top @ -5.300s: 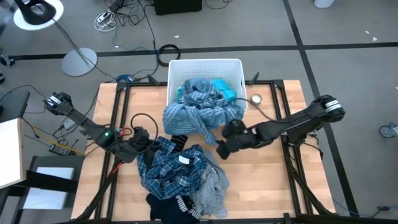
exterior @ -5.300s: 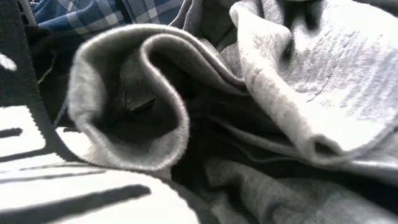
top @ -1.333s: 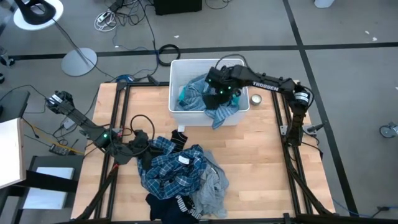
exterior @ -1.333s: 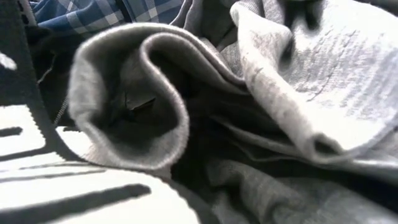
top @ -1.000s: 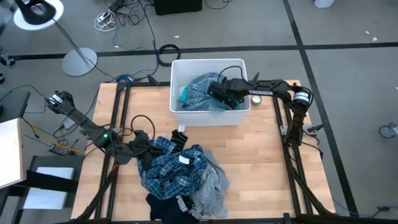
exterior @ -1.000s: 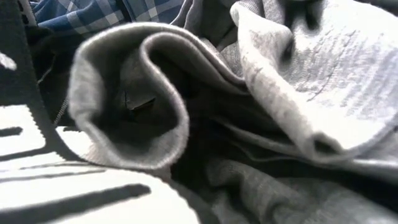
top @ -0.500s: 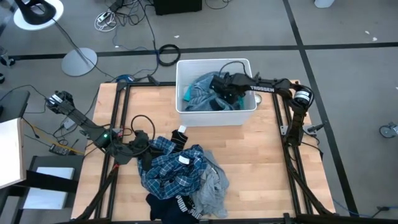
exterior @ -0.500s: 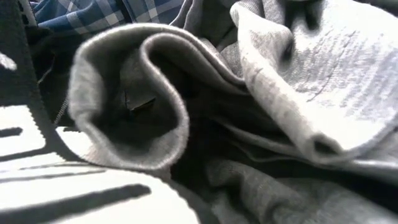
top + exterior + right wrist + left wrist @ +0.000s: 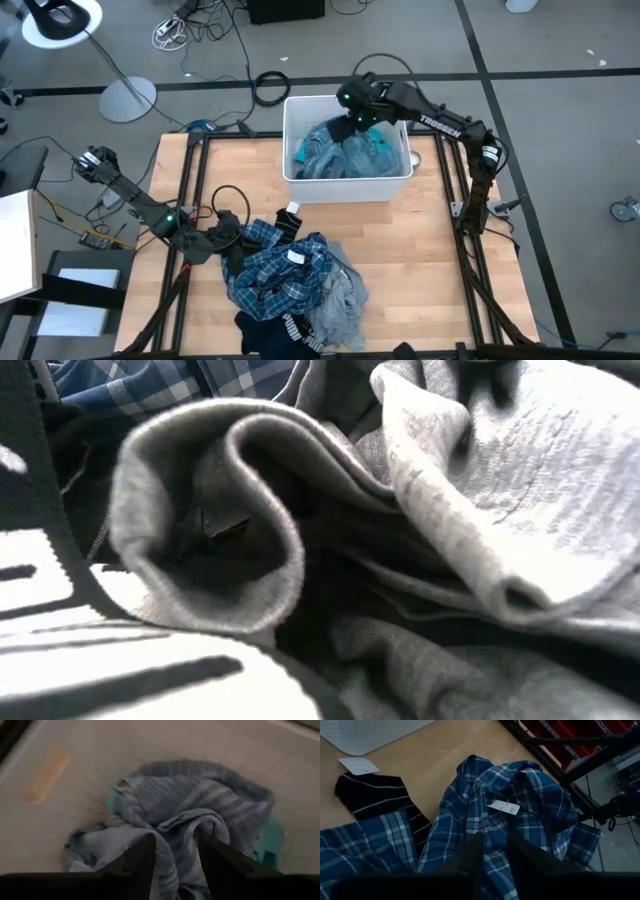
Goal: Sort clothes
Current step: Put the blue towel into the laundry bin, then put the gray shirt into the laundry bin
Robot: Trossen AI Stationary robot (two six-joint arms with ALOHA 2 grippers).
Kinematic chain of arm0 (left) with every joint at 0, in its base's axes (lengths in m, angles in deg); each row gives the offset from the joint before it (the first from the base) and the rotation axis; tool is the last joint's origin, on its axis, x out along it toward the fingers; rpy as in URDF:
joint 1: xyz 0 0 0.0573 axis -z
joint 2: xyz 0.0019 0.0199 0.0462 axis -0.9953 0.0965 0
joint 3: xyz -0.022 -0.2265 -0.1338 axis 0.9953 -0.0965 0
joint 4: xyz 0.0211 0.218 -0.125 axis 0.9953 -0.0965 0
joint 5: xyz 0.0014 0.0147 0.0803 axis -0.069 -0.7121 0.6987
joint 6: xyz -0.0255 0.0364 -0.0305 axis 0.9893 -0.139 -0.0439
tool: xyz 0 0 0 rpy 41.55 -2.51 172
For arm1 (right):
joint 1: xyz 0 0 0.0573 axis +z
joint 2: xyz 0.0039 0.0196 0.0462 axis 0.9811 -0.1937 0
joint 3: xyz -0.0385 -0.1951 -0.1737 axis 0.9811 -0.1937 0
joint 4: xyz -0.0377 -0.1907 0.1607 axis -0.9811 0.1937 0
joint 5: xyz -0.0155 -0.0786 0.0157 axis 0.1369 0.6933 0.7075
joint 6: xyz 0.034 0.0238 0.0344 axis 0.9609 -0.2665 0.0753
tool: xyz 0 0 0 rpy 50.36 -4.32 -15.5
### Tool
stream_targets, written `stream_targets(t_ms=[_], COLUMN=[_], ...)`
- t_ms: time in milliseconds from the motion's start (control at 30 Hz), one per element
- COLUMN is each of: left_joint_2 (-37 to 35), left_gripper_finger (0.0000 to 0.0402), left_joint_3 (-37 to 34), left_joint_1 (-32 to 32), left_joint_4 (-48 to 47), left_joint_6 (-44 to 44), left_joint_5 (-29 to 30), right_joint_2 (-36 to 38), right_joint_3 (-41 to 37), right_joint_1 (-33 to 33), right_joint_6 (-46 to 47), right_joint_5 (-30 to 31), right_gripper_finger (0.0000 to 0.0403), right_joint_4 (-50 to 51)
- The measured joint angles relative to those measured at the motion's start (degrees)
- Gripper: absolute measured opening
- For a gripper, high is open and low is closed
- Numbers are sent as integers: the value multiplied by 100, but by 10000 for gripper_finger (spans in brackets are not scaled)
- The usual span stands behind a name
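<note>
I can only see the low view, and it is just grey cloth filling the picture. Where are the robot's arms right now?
Observer: The right gripper hangs over the far side of the white bin, fingers apart.
Operator: Is anything in that bin?
Observer: A grey-blue striped piece lies on a turquoise top.
Operator: And the other arm?
Observer: The left gripper sits low over the plaid shirt, which lies on the table.

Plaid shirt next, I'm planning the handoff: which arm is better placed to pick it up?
Probably the left. The left gripper sits at the edge of the plaid shirt, fingers apart just above it. The right gripper is over the white bin, far across the table.
</note>
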Motion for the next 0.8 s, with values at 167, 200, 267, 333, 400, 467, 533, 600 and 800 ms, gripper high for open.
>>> stream_targets(t_ms=[167, 200, 267, 333, 400, 467, 533, 600, 800], left_joint_2=[0, 0, 0, 0, 0, 0, 0, 0, 0], left_gripper_finger=[90, 90, 90, 90, 90, 90, 90, 90, 89], left_joint_3=[0, 0, 0, 0, 0, 0, 0, 0, 0], left_joint_1=[0, 0, 0, 0, 0, 0, 0, 0, 0], left_joint_4=[2, 2, 5, 10, 8, 7, 9, 8, 6], left_joint_6=[-33, -29, -23, -31, -33, -95, -220, -390, -1120], left_joint_5=[-54, -54, -54, -54, -54, -55, -69, -84, -104], right_joint_2=[1, 13, 65, 184, 374, 598, 804, 969, 1102], right_joint_3=[766, 904, 1134, 1292, 1347, 1349, 1349, 1350, 1351], right_joint_1=[206, 267, 429, 624, 860, 1155, 1535, 1984, 3445], right_joint_6=[-294, -362, -458, -475, -344, -153, 19, 179, 710], right_joint_5=[1, 6, 129, 444, 732, 911, 1033, 1178, 1510], right_gripper_finger=[151, 151, 150, 149, 150, 150, 151, 150, 150], right_joint_4=[714, 847, 1076, 1259, 1405, 1496, 1546, 1551, 1566])
